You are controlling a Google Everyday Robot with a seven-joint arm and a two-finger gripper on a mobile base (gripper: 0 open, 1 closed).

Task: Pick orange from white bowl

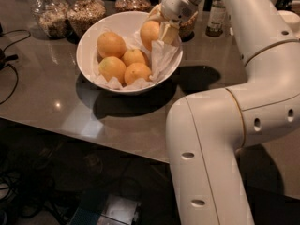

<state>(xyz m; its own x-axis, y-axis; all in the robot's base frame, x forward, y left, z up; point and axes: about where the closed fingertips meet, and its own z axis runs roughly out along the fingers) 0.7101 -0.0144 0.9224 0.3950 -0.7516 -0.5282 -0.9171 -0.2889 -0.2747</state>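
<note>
1. Orange [149, 33], round and dimpled, sits at upper centre, its right side covered by the smooth white arm [262, 102], which the right and lower frame edges cut off.
2. Grey table [56, 102] is polished and shows light glints.
3. White bowl [86, 41], round and glossy, is lined with crumpled paper [161, 60]; four more oranges [111, 43] lie inside.
4. Gripper [159, 28], over the bowl's right side, has its fingers closed against the orange; whether the fruit touches the paper cannot be told.
5. Glass jars [86, 8] of grain are cut off at the top; the bottle [216, 15] has an unreadable label.
</note>
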